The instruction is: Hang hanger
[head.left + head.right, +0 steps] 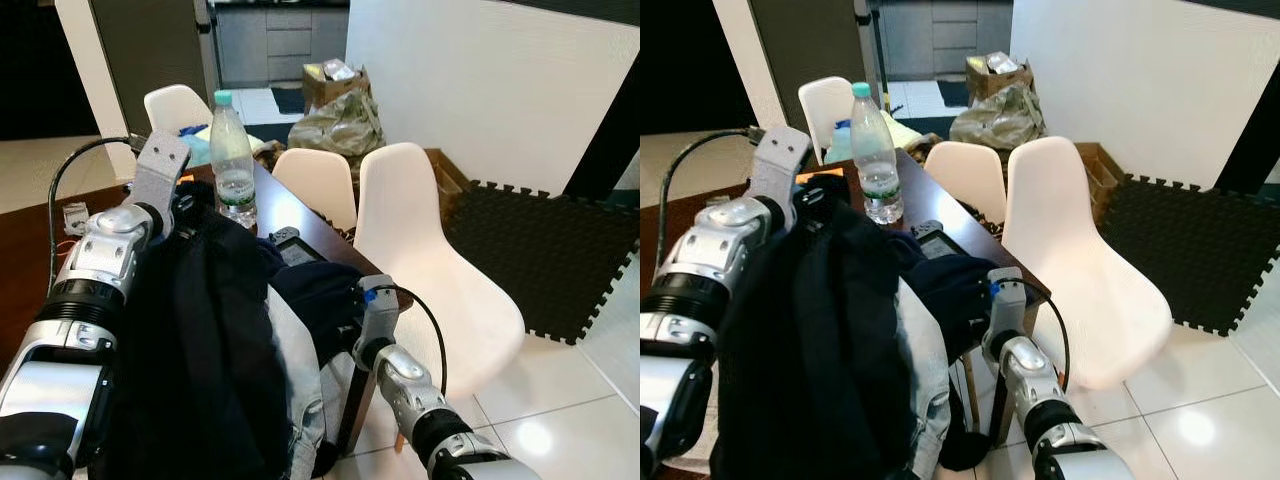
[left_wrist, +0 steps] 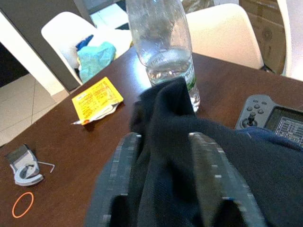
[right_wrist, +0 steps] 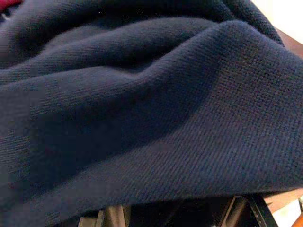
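At about nine o'clock on the brown table [image 2: 71, 142] lie an orange rubber band [image 2: 22, 204] and a small grey clip-like object [image 2: 24, 164], with a yellow packet [image 2: 97, 99] a little farther in. The left gripper [image 2: 163, 184] is raised over the table, and its two grey fingers [image 2: 124, 170] are clamped on a fold of the dark navy garment [image 1: 200, 340], which bunches up between them and drapes down toward six o'clock over a pale denim piece [image 1: 300, 390]. No hanger can be made out among the cloth. Just beyond the gripper, at twelve o'clock, stands a clear water bottle [image 1: 231, 160] with a green cap, partly filled. A black handheld controller [image 2: 270, 118] lies on the table just beside the garment. At about four o'clock the right gripper [image 1: 350, 315] is buried in the navy cloth; whether its fingers are open or closed cannot be told. White chairs [image 1: 430, 260] stand by the table's edge toward two o'clock, with a dark foam mat [image 1: 540, 250] on the floor beyond them.
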You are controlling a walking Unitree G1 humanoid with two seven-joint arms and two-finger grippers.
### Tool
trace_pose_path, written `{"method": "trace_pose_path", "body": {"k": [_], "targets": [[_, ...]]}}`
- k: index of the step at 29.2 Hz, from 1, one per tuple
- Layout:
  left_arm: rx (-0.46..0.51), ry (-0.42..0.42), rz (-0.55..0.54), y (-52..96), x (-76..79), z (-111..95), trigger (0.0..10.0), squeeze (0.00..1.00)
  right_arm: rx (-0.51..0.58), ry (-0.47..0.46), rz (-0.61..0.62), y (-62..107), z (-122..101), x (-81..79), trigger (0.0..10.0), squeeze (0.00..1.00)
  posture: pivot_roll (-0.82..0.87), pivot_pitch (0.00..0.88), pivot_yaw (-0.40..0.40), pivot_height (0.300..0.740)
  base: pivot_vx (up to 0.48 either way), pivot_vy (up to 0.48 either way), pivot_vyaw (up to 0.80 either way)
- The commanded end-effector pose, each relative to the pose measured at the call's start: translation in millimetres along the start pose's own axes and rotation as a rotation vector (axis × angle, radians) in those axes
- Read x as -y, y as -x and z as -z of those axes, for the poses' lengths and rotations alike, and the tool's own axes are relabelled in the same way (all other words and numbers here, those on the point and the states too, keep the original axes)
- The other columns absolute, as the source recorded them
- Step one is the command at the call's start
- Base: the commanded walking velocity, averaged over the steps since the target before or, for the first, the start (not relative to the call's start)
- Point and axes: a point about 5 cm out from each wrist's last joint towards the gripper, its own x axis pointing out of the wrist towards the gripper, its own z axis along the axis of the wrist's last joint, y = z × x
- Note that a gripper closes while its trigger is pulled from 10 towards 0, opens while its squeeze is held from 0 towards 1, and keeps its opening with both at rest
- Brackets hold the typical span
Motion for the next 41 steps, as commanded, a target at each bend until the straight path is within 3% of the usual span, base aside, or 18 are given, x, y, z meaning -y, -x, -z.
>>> {"method": "trace_pose_path", "body": {"k": [1, 2, 5, 7, 9, 10, 12, 14, 15, 17, 19, 21, 25, 29, 34, 41], "targets": [[0.047, -0.023, -0.024, 1.8, -7.1, -14, 10.0, 1.0, -0.022, -0.01, 0.002, 1.0, 5, -0.2, 10.0, 0.0, 0.18, 0.0, -0.004, 0.74, 0.0, 0.0, 0.0], [0.078, 0.001, -0.013, 3.1, -7.7, -23, 10.0, 0.0, -0.024, -0.01, -0.002, 0.8, 5, -0.7, 10.0, 0.0, 0.18, 0.0, -0.004, 0.74, 0.0, 0.0, 0.0], [0.099, 0.044, 0.02, 6.0, -7.4, -35, 10.0, 0.0, -0.029, -0.01, -0.007, 0.7, 5, -0.8, 10.0, 0.0, 0.18, 0.0, -0.002, 0.74, 0.0, 0.0, 0.0], [0.165, 0.03, 0.09, 14.3, -1.6, -58, 10.0, 0.0, -0.035, -0.008, -0.011, 1.3, 7, -0.3, 10.0, 0.0, 0.18, 0.0, -0.002, 0.74, 0.0, 0.0, 0.0], [0.165, 0.03, 0.09, 14.3, -1.6, -58, 10.0, 0.0, -0.035, -0.008, -0.011, 1.3, 7, -0.3, 10.0, 0.0, 0.18, 0.0, -0.002, 0.74, 0.0, 0.0, 0.0], [0.314, 0.095, 0.131, 22.7, 11.5, -85, 10.0, 0.0, -0.032, -0.01, -0.004, 2.3, 7, 1.1, 10.0, 0.0, 0.18, 0.003, -0.004, 0.74, 0.0, 0.0, 0.0], [0.314, 0.095, 0.131, 22.7, 11.5, -85, 10.0, 0.0, -0.032, -0.01, -0.004, 2.3, 7, 1.1, 10.0, 0.0, 0.18, 0.003, -0.004, 0.74, 0.0, 0.0, 0.0], [0.496, 0.207, 0.135, 33.1, 32.3, -103, 10.0, 0.0, -0.001, -0.022, 0.011, 3.2, 5, 3.0, 10.0, 0.0, 0.18, 0.01, -0.006, 0.74, 0.0, 0.0, 0.0], [0.528, 0.2, 0.12, 36.0, 41.3, -100, 10.0, 0.0, 0.023, -0.034, 0.018, 3.2, 2, 3.5, 10.0, 0.0, 0.17, 0.015, -0.005, 0.74, 0.0, 0.0, 0.0], [0.482, 0.239, 0.062, 37.2, 53.5, -73, 10.0, 0.0, 0.083, -0.047, 0.007, 2.3, -7, 2.6, 10.0, 0.0, 0.16, 0.025, -0.008, 0.74, 0.0, 0.0, 0.0], [0.482, 0.239, 0.062, 37.2, 53.5, -73, 10.0, 0.0, 0.083, -0.047, 0.007, 2.3, -7, 2.6, 10.0, 0.0, 0.16, 0.025, -0.008, 0.74, 0.0, 0.0, 0.0], [0.453, 0.314, -0.032, 42.3, 52.7, -58, 10.0, 0.0, 0.132, -0.059, -0.037, 1.3, -16, -1.9, 10.0, 0.0, 0.16, 0.027, -0.014, 0.74, 0.0, 0.0, 0.0], [0.425, 0.343, -0.083, 48.9, 53.4, -47, 10.0, 0.0, 0.17, -0.078, -0.078, 0.6, -24, -6.8, 10.0, 0.0, 0.16, 0.026, -0.027, 0.74, 0.0, 0.0, 0.0], [0.41, 0.354, -0.099, 53.3, 54.6, -42, 10.0, 0.0, 0.188, -0.088, -0.099, 0.0, -29, -9.5, 10.0, 0.0, 0.15, 0.026, -0.032, 0.74, 0.0, 0.0, 0.0], [0.389, 0.311, -0.099, 62.5, 57.4, -35, 10.0, 0.0, 0.238, -0.093, -0.136, -1.3, -41, -16.4, 10.0, 0.0, 0.14, 0.006, -0.013, 0.74, 0.0, 0.0, 0.0], [0.359, 0.315, -0.095, 61.2, 66.7, -33, 10.0, 0.0, 0.256, -0.105, -0.129, 0.1, -44, -15.5, 10.0, 0.0, 0.15, 0.011, 0.006, 0.74, 0.0, 0.0, 0.0]]}}
